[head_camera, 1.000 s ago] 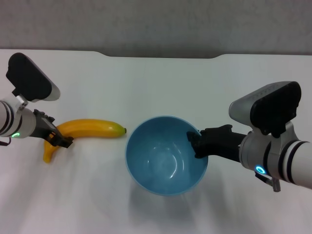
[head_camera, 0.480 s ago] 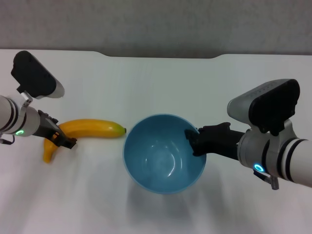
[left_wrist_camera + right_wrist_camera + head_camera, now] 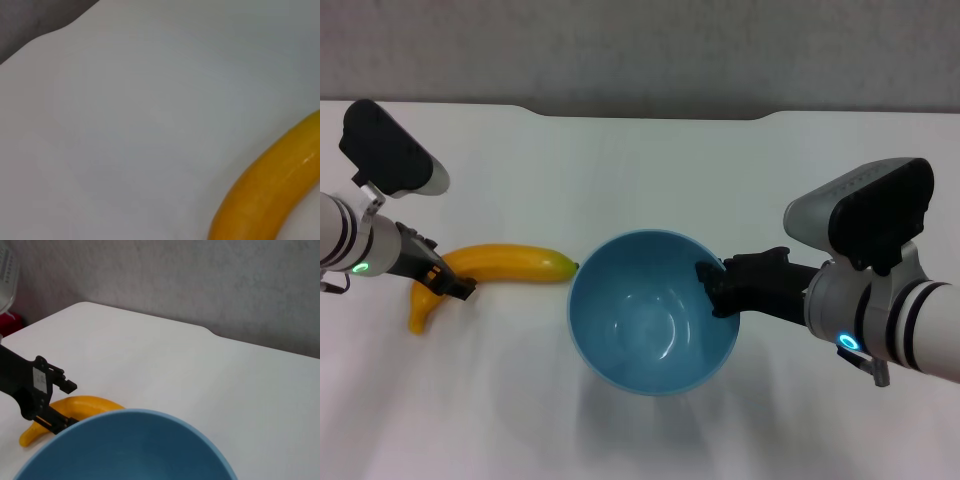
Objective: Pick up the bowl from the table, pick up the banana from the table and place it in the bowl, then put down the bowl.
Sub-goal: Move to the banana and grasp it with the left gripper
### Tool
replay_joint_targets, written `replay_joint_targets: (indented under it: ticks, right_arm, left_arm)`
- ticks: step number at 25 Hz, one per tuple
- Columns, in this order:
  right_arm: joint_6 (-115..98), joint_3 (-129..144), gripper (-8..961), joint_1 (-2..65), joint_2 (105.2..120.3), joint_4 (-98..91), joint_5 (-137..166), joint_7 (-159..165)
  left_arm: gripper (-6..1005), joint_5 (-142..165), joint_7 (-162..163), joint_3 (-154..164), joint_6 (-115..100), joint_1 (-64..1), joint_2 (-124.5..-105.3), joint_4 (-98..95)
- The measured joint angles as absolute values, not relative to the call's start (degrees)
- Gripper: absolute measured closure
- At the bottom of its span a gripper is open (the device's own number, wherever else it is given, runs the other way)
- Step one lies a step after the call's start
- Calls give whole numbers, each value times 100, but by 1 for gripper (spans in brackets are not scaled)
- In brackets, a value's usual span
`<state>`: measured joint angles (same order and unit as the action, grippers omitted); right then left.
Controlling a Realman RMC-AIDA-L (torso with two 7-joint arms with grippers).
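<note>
**Bowl held at its rim, banana under my left tool**

From my head camera, the bowl (image 3: 653, 312) is my landmark. It is held up above the middle of the white desk (image 3: 650, 170), open side up, with its shadow falling on the desk on the near side of it. My right tool (image 3: 718, 288) is at the bowl's right rim, its dark fingers clamped on the rim, one inside the wall and one outside. To the left of the bowl lies the banana (image 3: 490, 270), its dark-tipped end pointing at the bowl's left rim and just beside it in this view. My left tool (image 3: 445, 283) is at the banana's bend, well left of the bowl, with the fingers either side of the fruit. Whether they pinch it or merely straddle it I cannot tell.

My left wrist camera shows only a stretch of the banana (image 3: 265, 195) curving across bare desk (image 3: 140, 125). The bowl is out of this view.

My right wrist camera looks across the bowl (image 3: 135, 450), whose blue rim fills the near part of the view. Beyond the rim, the banana (image 3: 65, 412) lies on the desk (image 3: 200, 370) with the left tool (image 3: 55, 405) set over it, one dark finger above the fruit and one below.
</note>
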<state>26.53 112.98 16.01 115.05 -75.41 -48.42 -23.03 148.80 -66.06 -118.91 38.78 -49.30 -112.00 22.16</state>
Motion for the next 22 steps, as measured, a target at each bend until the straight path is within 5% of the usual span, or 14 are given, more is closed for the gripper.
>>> replay_joint_targets:
  ticks: [17, 22]
  right_arm:
    - [2636, 11302, 901, 1581, 11504, -7581, -4843, -2303]
    - [2637, 11302, 900, 1584, 11505, -7580, -4843, -2303]
  left_arm:
    - [143, 14938, -6631, -11823, 3673, -4975, -11283, 2058]
    - [256, 14947, -6642, -11811, 3619, -4975, -11317, 2049]
